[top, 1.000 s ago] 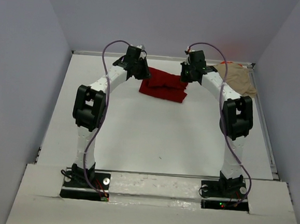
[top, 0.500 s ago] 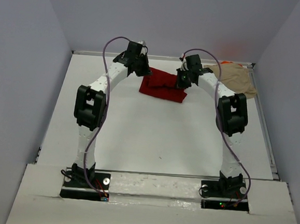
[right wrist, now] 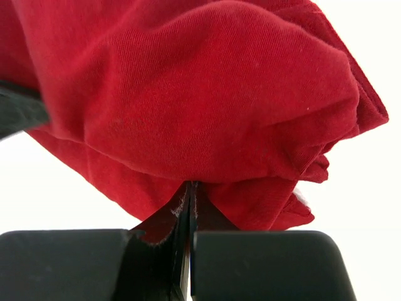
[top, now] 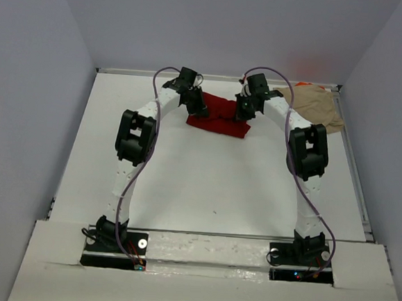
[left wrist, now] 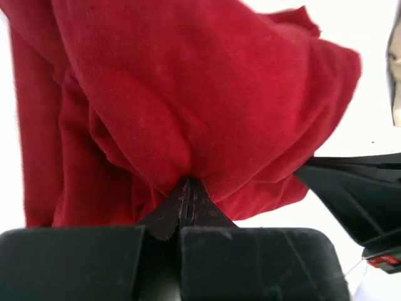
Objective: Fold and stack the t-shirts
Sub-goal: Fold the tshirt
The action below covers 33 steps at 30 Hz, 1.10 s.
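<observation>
Top external: dark red t-shirt [top: 221, 121] bunched at far middle of table [top: 185, 177], left gripper [top: 199, 109] and right gripper [top: 243, 115] at its two ends; tan t-shirt [top: 320, 108] in far right corner.
Left wrist: jaws pressed together, pinching fold of red cloth.
Right wrist: jaws also clamped on red cloth.

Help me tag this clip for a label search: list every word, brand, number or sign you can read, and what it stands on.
None can be read.
The dark red t-shirt is plain cloth in both wrist views.
The tan t-shirt and the table show no print from above.
</observation>
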### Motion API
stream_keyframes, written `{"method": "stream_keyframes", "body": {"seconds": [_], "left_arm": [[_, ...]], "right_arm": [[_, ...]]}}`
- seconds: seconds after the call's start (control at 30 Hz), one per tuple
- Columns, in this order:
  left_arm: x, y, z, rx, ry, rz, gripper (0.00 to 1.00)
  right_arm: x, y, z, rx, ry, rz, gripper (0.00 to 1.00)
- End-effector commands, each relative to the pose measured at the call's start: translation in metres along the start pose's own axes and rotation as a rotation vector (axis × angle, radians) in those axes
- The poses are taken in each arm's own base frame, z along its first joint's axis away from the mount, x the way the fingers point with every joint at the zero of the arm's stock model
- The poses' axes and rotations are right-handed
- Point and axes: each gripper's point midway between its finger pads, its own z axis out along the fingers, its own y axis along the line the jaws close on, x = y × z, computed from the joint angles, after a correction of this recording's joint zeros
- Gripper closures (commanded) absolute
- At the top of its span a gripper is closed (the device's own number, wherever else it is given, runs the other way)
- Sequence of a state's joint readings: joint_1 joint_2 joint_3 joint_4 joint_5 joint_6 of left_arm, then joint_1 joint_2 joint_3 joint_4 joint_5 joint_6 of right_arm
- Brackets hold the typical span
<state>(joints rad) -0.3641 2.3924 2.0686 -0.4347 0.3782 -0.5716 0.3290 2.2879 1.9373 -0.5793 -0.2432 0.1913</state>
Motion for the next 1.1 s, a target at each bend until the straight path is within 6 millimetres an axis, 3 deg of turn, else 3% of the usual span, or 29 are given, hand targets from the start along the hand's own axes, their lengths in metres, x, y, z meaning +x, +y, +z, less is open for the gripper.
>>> {"method": "stream_keyframes", "body": {"seconds": [0.0,0.27,0.53,0.77,1.03,1.07], "left_arm": [[0.001,-0.020,-0.026,0.063,0.026,-0.027,1.00],[0.010,-0.003,-0.027,0.015,0.062,-0.061,1.00],[0.061,0.025,-0.004,-0.011,0.248,-0.133,1.00],[0.086,0.020,-0.014,-0.006,0.262,-0.121,1.00],[0.134,0.011,-0.013,-0.019,0.340,-0.078,1.00],[0.138,0.006,-0.014,-0.009,0.339,-0.066,1.00]], "right_arm": [[-0.012,0.006,-0.002,0.002,-0.012,-0.009,1.00],[-0.013,0.009,-0.004,-0.008,0.006,0.005,1.00],[0.014,0.002,-0.001,0.013,0.096,0.029,1.00],[0.044,0.009,0.003,-0.005,0.153,0.048,1.00],[0.081,0.020,-0.003,0.004,0.201,0.046,1.00],[0.094,0.021,-0.003,0.009,0.219,0.045,1.00]]}}
